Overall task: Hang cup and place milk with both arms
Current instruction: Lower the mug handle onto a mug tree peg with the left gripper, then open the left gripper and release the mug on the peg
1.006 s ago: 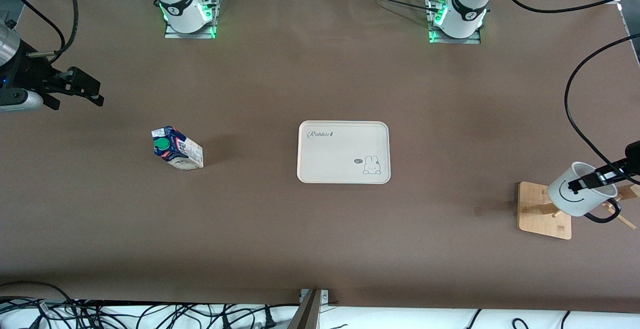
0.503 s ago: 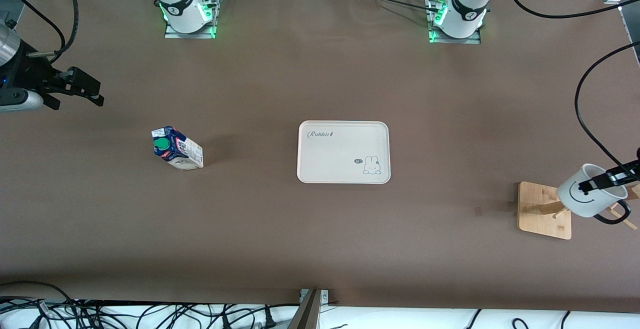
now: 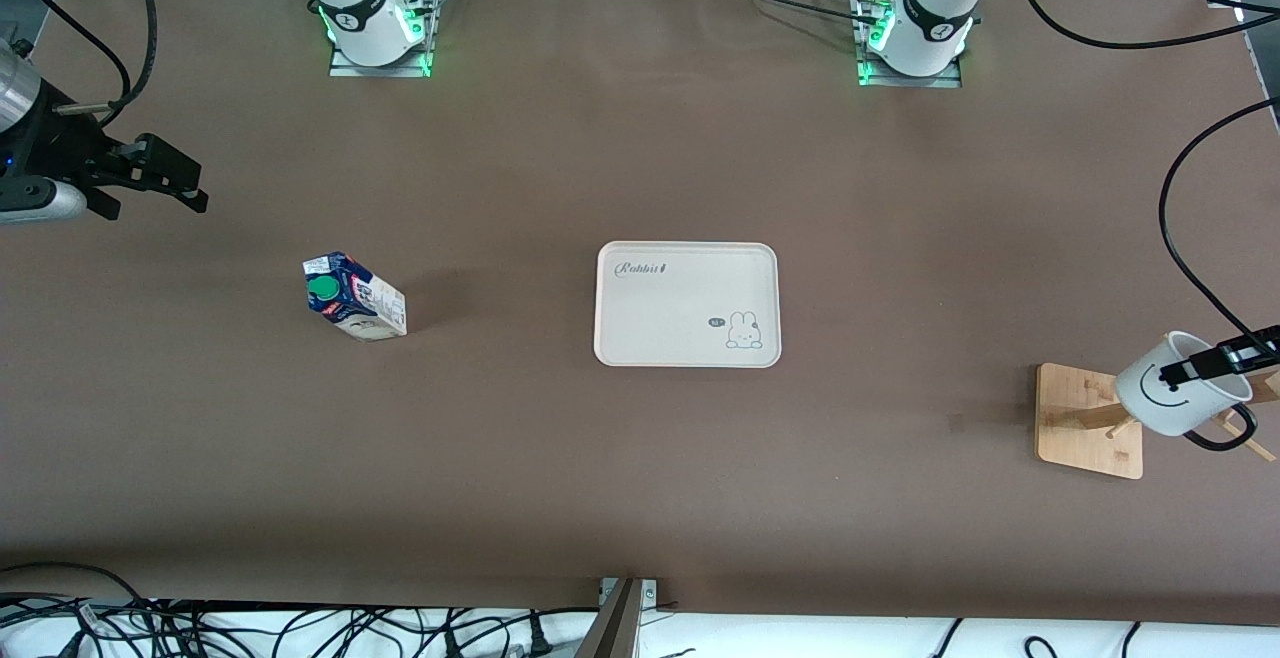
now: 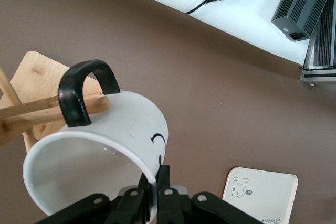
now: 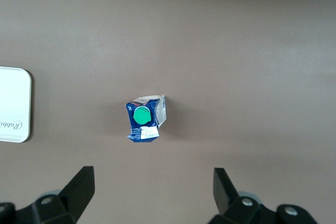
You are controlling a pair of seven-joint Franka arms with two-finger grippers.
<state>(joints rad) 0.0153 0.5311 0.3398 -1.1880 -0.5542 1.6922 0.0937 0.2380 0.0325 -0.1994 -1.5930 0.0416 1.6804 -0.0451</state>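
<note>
The white cup with its smiley face hangs tilted over the wooden rack at the left arm's end of the table. My left gripper is shut on the cup's rim. In the left wrist view the cup shows its black handle, and a rack peg reaches into the loop; the left gripper pinches the rim. The milk stands on the table toward the right arm's end. My right gripper is open and empty, waiting in the air above the table; the right wrist view shows the milk past the gripper.
A white tray with a rabbit drawing lies at the table's middle; it also shows in the left wrist view and the right wrist view. Cables hang near the left gripper. Cables and boxes lie off the table's edge.
My left gripper has carried the cup a little toward the left arm's end of the table, along the rack's peg. The right arm and the milk have not moved.
</note>
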